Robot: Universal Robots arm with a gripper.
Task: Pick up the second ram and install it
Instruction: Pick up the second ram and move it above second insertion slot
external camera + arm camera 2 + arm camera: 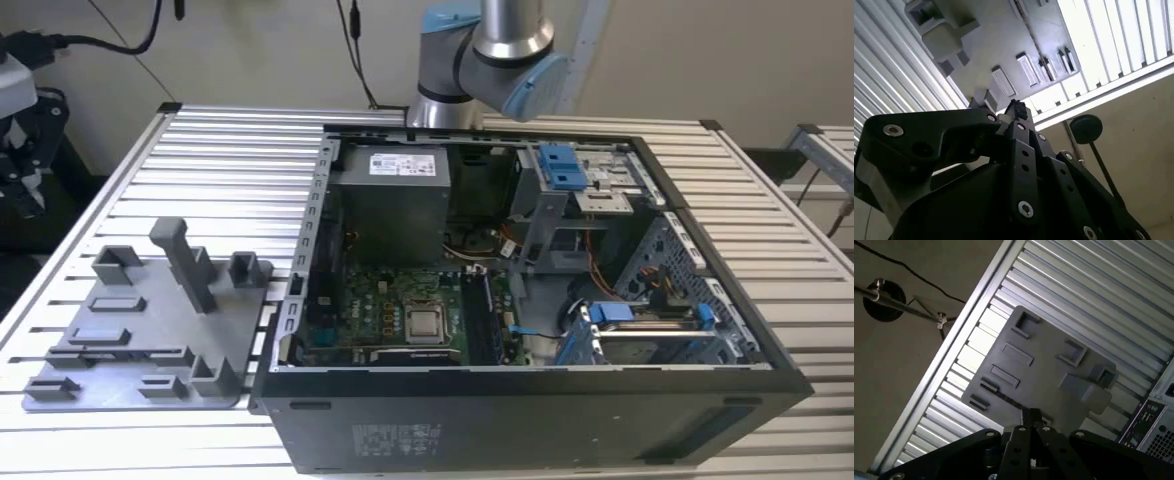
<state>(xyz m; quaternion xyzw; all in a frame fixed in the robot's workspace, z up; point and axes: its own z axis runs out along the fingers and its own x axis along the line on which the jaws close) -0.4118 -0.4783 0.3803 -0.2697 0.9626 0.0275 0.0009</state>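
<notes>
The second ram I cannot pick out with certainty. The only candidate is a thin dark strip [118,351] that lies along a long slot of the grey fixture plate [147,300], towards the plate's near edge. In both wrist views the same strip [1006,397] [1030,35] runs across the plate. Whether it is the stick seen on its edge or only the slot itself, I cannot tell.

The gripper [1031,416] hangs above this plate and does not touch it. Its two black fingers [1016,440] come together at the tips. In the second wrist view the gripper [1016,107] ends in one small dark block, and nothing long is seen held there.

The plate, with its upright posts, lies on the slatted metal table [240,160], at the exterior view's left of the open computer case [534,420] and just beside its wall. Inside the case the green motherboard [387,310] lies flat, with a grey power supply [390,200] on its far side. The arm [501,50] rises from the far edge of the table, behind the case.
</notes>
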